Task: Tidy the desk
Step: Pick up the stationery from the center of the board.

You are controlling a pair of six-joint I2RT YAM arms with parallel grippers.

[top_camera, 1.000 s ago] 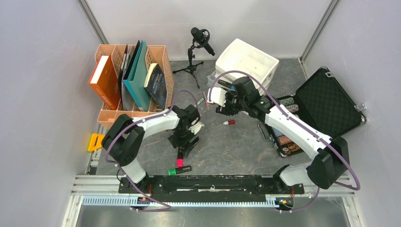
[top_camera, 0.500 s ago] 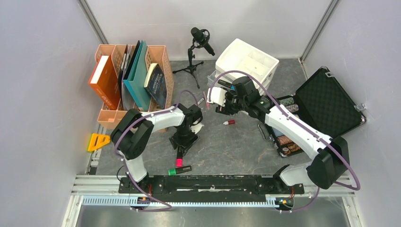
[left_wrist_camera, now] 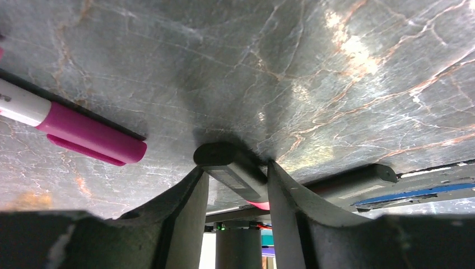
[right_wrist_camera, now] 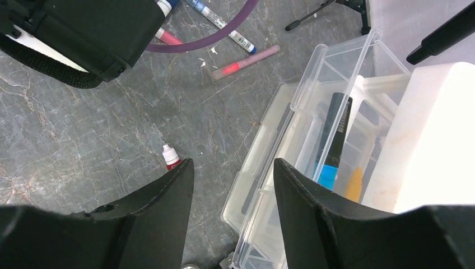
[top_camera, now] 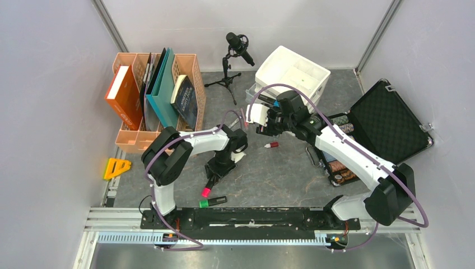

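On the desk point(top_camera: 269, 174), my left gripper point(top_camera: 214, 171) reaches down near the middle front. In the left wrist view its jaws point(left_wrist_camera: 235, 168) are closing around a black marker point(left_wrist_camera: 224, 162) with a pink end, which lies slantwise between the fingers. Its pink end point(top_camera: 205, 192) pokes out below the gripper in the top view. My right gripper point(right_wrist_camera: 232, 163) hangs open and empty above the edge of a clear plastic box point(right_wrist_camera: 313, 140) holding pens; in the top view this gripper point(top_camera: 262, 129) is at the centre back.
A pink-capped white marker point(left_wrist_camera: 89, 137) and a green-capped black marker point(top_camera: 213, 201) lie close by. A small red bottle point(top_camera: 271, 145), loose pens point(right_wrist_camera: 241, 61), a peach book rack point(top_camera: 157, 95), a microphone tripod point(top_camera: 235, 47), white drawers point(top_camera: 291, 70) and an open black case point(top_camera: 386, 120) surround the middle.
The left gripper has shifted a little right and narrowed its jaws around the black marker, whose pink end swung left. The right arm has stayed still.
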